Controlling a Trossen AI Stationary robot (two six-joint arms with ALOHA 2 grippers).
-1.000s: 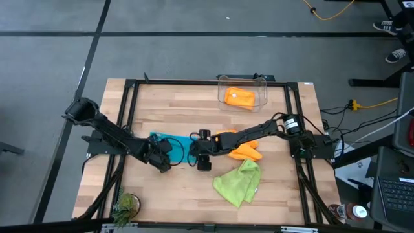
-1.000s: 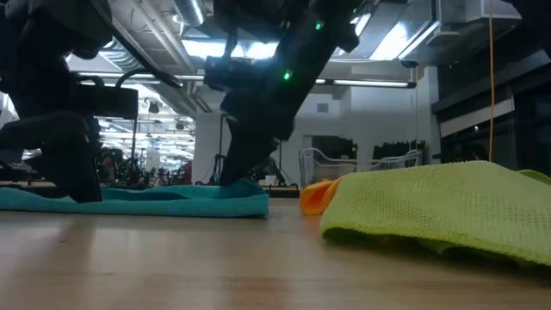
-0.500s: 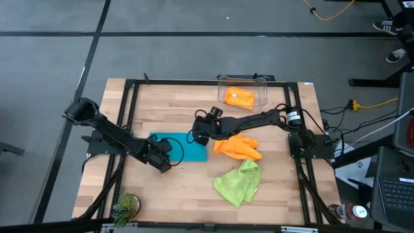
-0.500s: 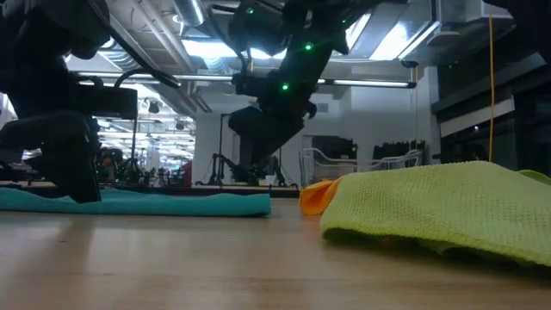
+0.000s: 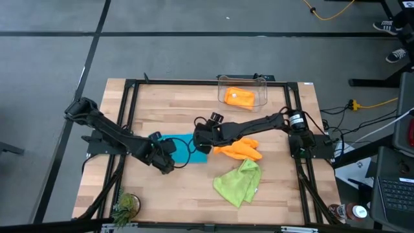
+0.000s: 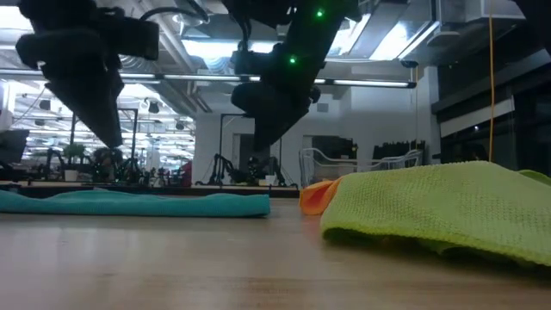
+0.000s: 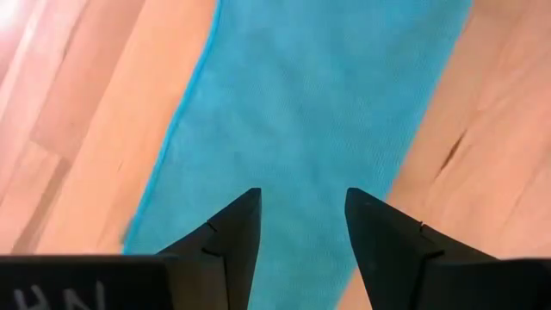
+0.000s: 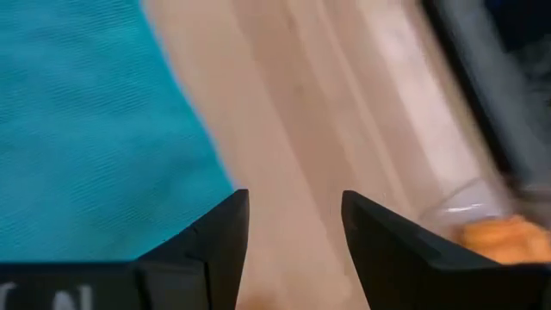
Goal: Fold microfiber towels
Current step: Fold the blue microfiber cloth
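So, both arms are hanging over the teal towel [image 5: 184, 145], which is lying flat on the wooden table [image 5: 284, 194] just left of centre in the overhead frame. The left gripper [image 5: 163, 150] is hovering at the towel's left end, its two dark fingers [image 7: 228, 237] standing apart with only cloth showing in the gap, so it is open and gripping nothing. The right gripper [image 5: 202, 137] is sitting above the towel's right end, its jaws likewise apart over the bare wood beside the teal edge, also empty. From table level both are clearly hanging above the cloth rather than pressing on it. One gripper at each end looks to me like the setup for a fold, since taking a soft cloth at both ends lets it be carried over evenly. The towel itself is a strip running left to right across the overhead frame, long axis roughly parallel to the near table edge, and it is looking low and even from the side. An orange towel [image 5: 238, 147] is bunched just right of the teal one, touching or nearly touching it, I cannot tell which. The green towel [image 5: 238, 182] is crumpled in the lower right, close to the orange one. A second orange towel [image 5: 238, 97] is resting in the clear bin [image 5: 221, 85] at the upper middle, probably finished.
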